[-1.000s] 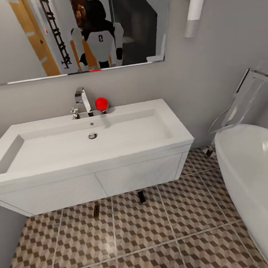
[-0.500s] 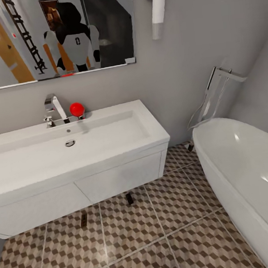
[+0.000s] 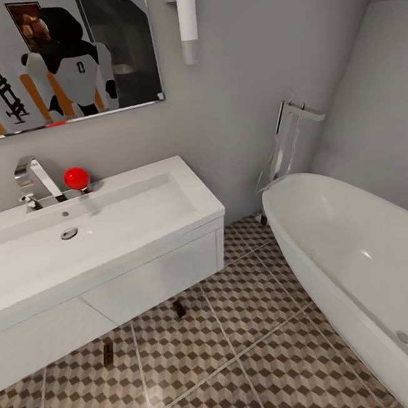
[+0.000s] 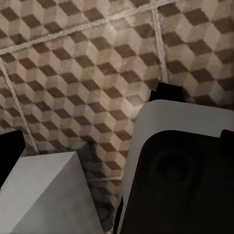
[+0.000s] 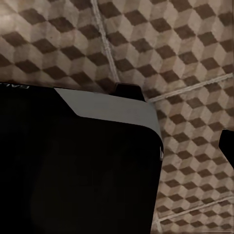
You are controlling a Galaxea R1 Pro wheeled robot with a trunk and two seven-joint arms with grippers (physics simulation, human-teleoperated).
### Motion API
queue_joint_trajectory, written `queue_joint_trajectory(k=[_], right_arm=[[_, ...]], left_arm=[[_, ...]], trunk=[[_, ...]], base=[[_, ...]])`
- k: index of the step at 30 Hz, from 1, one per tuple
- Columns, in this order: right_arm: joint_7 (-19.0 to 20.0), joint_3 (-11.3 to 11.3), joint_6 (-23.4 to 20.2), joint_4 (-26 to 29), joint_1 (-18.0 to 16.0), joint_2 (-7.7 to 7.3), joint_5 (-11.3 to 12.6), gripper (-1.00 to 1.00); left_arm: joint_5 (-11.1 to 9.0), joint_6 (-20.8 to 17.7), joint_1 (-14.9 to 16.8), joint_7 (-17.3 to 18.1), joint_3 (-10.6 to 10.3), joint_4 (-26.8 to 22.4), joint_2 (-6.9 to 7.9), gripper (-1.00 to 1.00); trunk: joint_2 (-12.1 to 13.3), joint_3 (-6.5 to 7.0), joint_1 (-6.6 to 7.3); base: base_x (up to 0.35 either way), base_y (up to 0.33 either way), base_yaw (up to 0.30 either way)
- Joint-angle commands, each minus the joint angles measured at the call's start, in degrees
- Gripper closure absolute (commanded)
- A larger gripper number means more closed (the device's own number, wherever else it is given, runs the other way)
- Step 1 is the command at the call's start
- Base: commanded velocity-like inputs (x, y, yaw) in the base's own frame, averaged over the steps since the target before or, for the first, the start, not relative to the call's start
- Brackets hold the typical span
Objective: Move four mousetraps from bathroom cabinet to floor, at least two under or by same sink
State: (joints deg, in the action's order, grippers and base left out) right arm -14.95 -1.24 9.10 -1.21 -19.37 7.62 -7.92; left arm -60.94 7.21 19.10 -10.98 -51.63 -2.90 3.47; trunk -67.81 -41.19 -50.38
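Two mousetraps lie on the cube-patterned bathroom floor (image 3: 242, 325) by the front of the sink (image 3: 136, 220): one (image 3: 178, 308) at the foot of its white body, the other (image 3: 107, 351) a little further out to the left. The sink is wide and white, with a chrome faucet (image 3: 35, 178) and a red ball (image 3: 75, 178) on its back ledge. The cabinet is in view under the basin. In the left wrist view my left gripper (image 4: 117, 156) hangs over floor tiles, a dark fingertip (image 4: 10, 153) at the frame edge, open and empty. My right gripper (image 5: 117, 151) also looks open, its fingertip (image 5: 227, 146) over tiles.
A large oval white bathtub (image 3: 361, 263) fills the right side, with a chrome floor-standing tap (image 3: 291, 132) behind it. A mirror (image 3: 57, 62) over the sink reflects my body. Grey walls close the back and right. Open tiled floor lies between sink and tub.
The whole head view has swung to the right: sink and mirror slid left and more of the bathtub came in. The two mousetraps have kept their places by the sink.
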Motion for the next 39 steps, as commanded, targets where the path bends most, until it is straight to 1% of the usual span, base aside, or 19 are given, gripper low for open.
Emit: queue_joint_trajectory(k=[1,39], right_arm=[[-0.4,-0.1,0.1,-0.1,-0.1,0.04,-0.4,-1.00],[-0.4,-0.1,0.0,-0.2,-0.1,0.20,-0.4,-1.00]], left_arm=[[-0.4,0.0,0.0,-0.4,-0.5,-0.2,0.05,-1.00],[-0.4,0.0,0.0,-0.3,-0.5,-0.2,0.05,-1.00]], trunk=[[0.0,-0.04,0.00],[0.0,-0.04,0.00]], base=[[0.000,0.000,-0.300],[0.000,0.000,-0.300]])
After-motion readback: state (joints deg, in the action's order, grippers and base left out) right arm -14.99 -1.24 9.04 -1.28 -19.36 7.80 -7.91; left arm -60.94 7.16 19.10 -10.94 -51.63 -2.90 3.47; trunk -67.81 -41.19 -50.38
